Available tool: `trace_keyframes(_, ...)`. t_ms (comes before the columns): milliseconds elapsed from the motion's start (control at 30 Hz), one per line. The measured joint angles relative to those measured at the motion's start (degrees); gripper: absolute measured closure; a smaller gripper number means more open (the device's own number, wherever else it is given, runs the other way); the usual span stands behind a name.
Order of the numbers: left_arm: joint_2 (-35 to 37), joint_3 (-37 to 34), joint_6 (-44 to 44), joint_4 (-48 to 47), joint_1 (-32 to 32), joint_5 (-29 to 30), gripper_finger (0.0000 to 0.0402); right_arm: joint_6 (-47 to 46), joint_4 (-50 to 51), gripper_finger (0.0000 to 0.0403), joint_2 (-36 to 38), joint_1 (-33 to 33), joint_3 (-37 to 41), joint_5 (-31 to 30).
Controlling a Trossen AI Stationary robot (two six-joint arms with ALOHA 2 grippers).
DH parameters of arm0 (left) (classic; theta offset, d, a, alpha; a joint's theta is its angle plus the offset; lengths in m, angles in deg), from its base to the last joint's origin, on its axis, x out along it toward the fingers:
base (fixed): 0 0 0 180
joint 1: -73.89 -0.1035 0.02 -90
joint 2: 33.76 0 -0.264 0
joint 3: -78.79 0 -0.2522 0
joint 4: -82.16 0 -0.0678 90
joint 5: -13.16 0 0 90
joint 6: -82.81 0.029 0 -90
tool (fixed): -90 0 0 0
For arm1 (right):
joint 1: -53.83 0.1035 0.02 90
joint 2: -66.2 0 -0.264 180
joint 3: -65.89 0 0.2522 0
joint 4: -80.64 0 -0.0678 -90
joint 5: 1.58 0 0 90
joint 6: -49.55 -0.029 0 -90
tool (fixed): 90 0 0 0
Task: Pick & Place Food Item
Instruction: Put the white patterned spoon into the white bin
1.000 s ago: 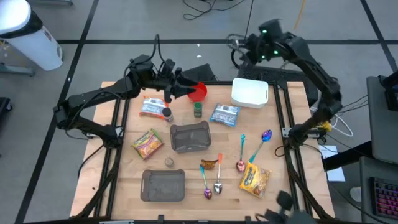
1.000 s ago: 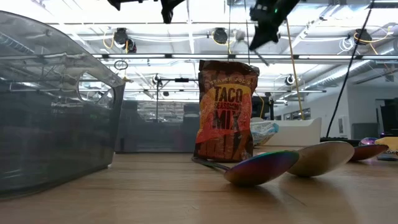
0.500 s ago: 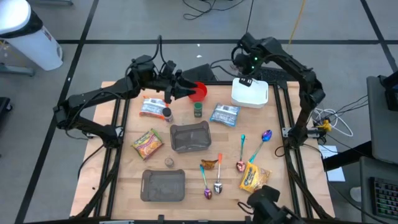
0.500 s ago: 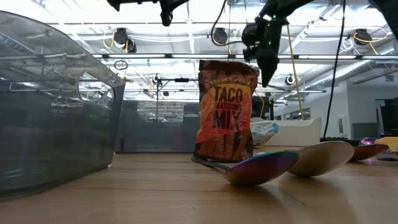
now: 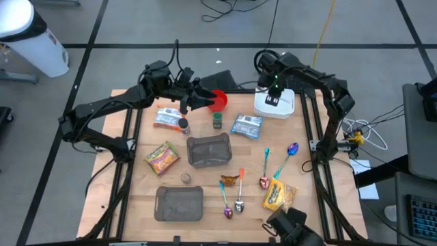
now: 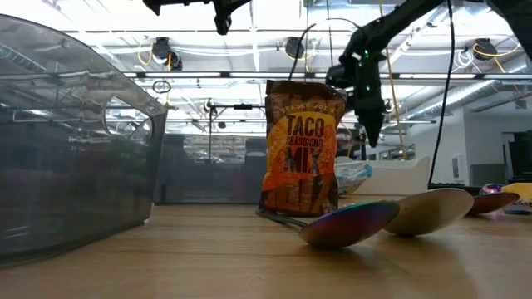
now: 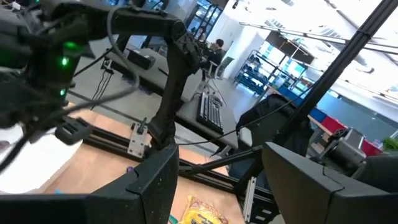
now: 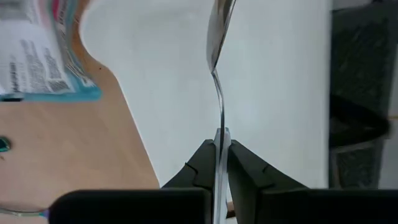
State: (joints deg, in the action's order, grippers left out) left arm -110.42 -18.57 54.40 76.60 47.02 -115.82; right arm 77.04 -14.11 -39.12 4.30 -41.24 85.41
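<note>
My right gripper [image 5: 272, 98] is above the white bin [image 5: 287, 108] at the table's far right, and it is shut on a thin metal spoon [image 8: 219, 74] seen edge-on. In the low view my right gripper [image 6: 371, 124] points down. My left gripper [image 5: 203, 101] is open and empty, raised beside the red bowl [image 5: 219, 101] at the far middle; its wrist view shows the wide gap between its fingers [image 7: 217, 186]. A taco seasoning packet [image 6: 302, 148] stands upright on its bottom edge near the table's front. My right gripper pinches the spoon's handle [image 8: 219, 127] between its two fingertips, which lie along the handle. The fingers point down from above. The spoon reaches on past the fingers, its bowl end [image 8: 219, 25] farthest from them, over the white bin's inside; I cannot tell whether it touches the bin.
Food packets [image 5: 167, 117] [image 5: 247, 125] [image 5: 162, 157] [image 5: 280, 197], two grey containers [image 5: 208, 150] [image 5: 179, 203], two small bottles [image 5: 217, 121] [image 5: 183, 126] and several spoons [image 5: 292, 150] [image 5: 239, 203] lie over the table. Rails run along its left and right sides.
My right gripper has come down with the spoon from high beyond the table's far edge, moving toward the near edge, and now points down over the white bin.
</note>
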Motion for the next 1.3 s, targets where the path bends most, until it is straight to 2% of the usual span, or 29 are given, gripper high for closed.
trace_keyframes(233, 0.0, 0.0, 0.93, -2.55, 0.0, 0.42, 0.016, 0.18, -8.4, 0.0392, 2.81, 0.13, 8.82, 0.01)
trace_keyframes(467, -0.02, 0.0, 1.26, -3.06, 0.0, 1.58, 0.016, 2.14, -12.36, 0.0392, 3.47, 0.0, 13.36, 0.02)
trace_keyframes(867, -0.02, 0.0, 1.3, -3.74, 0.0, 4.83, 0.016, 3.39, -22.25, 0.0392, 3.47, 0.02, 17.99, 0.02)
trace_keyframes(1300, -0.02, 0.0, 1.39, -3.75, 0.0, 7.56, 0.016, 3.26, -24.46, 0.0392, 3.43, -2.87, 20.31, 0.24)
